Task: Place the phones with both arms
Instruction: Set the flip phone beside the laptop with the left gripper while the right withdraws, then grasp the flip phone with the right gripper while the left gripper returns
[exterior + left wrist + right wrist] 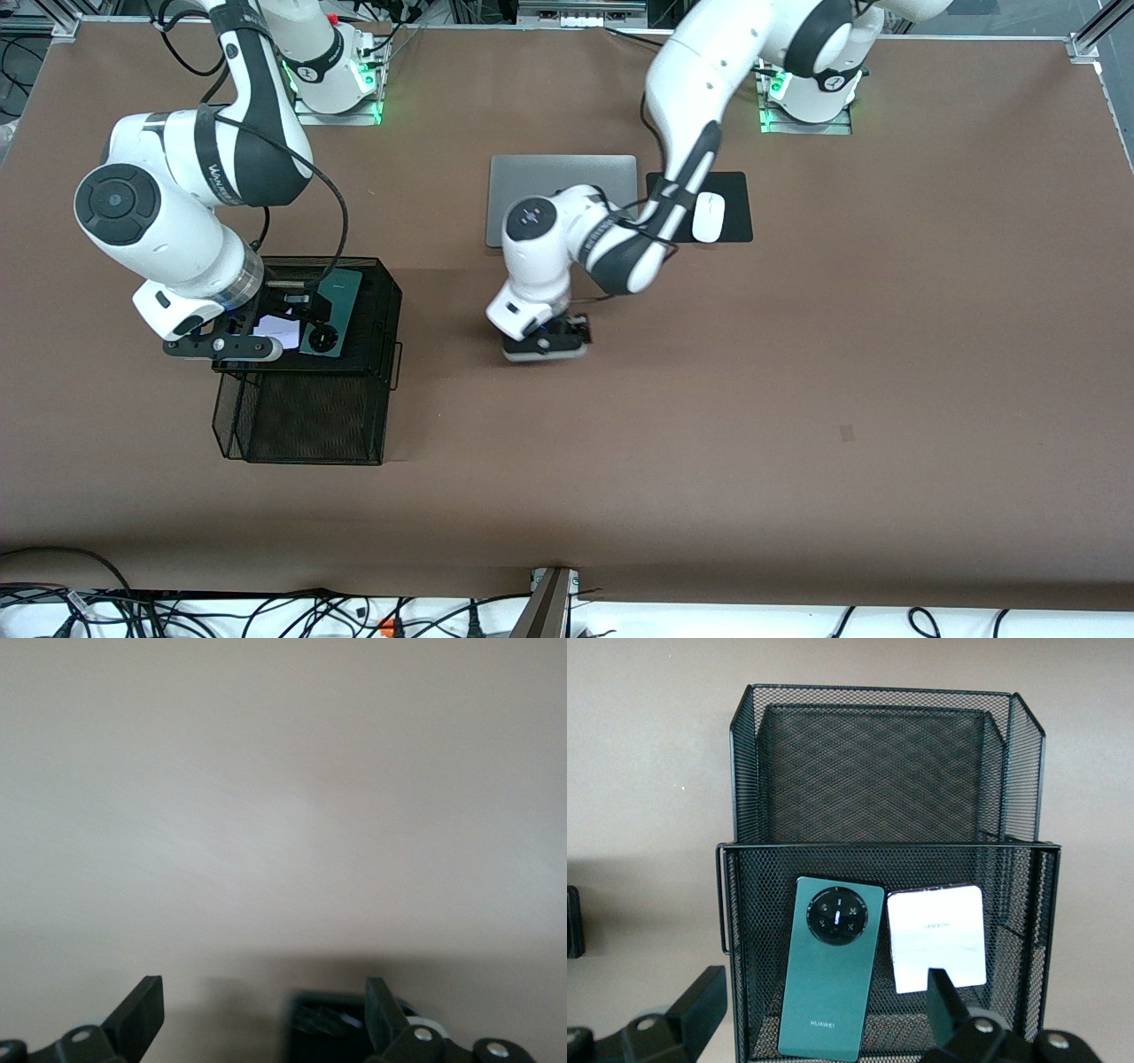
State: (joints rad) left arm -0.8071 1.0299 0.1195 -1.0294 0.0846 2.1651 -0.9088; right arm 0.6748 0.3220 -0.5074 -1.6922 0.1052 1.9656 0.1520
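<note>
The black mesh basket (301,416) stands toward the right arm's end of the table. In its compartment farther from the front camera lie the dark green phone (335,310) and the pale lilac-white phone (276,330). Both also show in the right wrist view, the green phone (833,983) and the white phone (935,935). My right gripper (232,344) hangs open and empty over that compartment (824,1001). My left gripper (545,341) is low over the middle of the table, open. The black phone (328,1028) lies on the table between its fingers, close to one fingertip (381,1014).
A closed silver laptop (563,182) lies near the robots' bases. Beside it, a white mouse (708,217) sits on a black pad (733,190). The basket's compartment nearer to the front camera holds nothing. Its rim (886,847) stands well above the table.
</note>
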